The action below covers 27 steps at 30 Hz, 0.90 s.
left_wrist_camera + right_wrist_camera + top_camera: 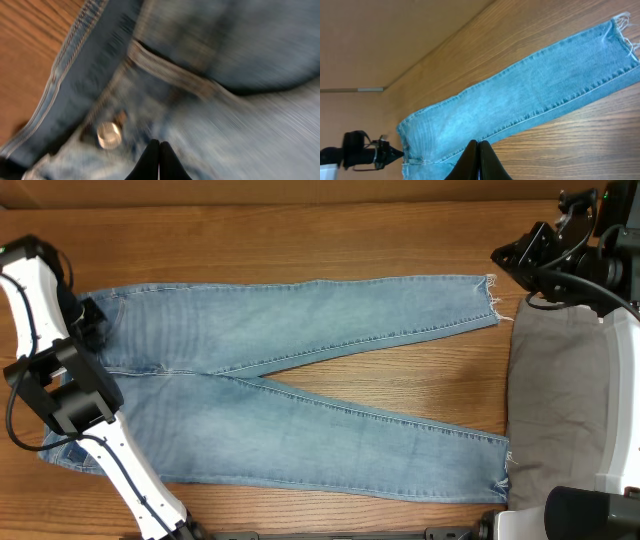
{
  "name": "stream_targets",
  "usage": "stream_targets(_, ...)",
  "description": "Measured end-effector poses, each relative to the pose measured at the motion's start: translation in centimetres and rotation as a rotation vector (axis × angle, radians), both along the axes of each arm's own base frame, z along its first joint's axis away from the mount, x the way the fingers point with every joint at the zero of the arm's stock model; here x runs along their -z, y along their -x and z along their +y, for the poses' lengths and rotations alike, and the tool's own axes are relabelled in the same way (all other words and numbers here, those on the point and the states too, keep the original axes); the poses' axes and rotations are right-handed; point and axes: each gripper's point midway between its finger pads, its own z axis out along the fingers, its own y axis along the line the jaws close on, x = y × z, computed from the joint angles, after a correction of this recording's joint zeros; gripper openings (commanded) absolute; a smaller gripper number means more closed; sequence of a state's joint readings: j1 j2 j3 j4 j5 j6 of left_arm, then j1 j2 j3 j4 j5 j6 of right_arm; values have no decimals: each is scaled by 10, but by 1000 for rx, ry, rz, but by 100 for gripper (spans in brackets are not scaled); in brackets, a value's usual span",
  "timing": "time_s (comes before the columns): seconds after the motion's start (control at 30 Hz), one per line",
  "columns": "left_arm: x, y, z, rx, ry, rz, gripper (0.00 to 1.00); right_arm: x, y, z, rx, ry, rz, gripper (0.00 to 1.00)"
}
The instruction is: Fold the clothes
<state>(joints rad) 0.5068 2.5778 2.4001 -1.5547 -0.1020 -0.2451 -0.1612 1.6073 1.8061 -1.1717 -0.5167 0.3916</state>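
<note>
The light blue jeans (300, 380) lie flat on the wooden table, waist at the left, both legs spread out to the right with frayed hems (492, 300). My left gripper (90, 320) is shut on the waistband. The blurred left wrist view shows its tips (159, 147) shut on the denim (240, 125), next to a metal button (109, 135). My right gripper (500, 254) is shut and empty, raised beyond the upper leg's hem at the far right. Its wrist view shows the shut tips (479, 147) high above the upper leg (520, 105).
A grey cloth (560, 400) lies at the right edge of the table, touching the lower leg's hem (503, 470). The right arm's white body (625, 400) stands over it. The left arm (60, 390) reaches over the waist. Bare wood (400, 380) shows between the legs.
</note>
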Motion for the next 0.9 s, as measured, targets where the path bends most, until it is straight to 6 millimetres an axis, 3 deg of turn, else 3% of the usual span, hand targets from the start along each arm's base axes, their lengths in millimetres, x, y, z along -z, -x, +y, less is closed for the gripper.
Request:
stream_targets(0.13,23,2,9,-23,6,14,4,1,1,0,0,-1,5,4)
stream_targets(0.4,24,6,23,-62,-6,5,4,5,2,-4,17,19,22,4)
stream_targets(0.6,24,46,56,-185,-35,83,4,14,5,-8,38,52,57,8)
stream_targets(0.77,25,81,87,-308,12,79,4,55,14,-5,24,135,176,8)
stream_targets(0.9,25,86,94,-342,84,9,10,106,11,7,-15,168,270,8)
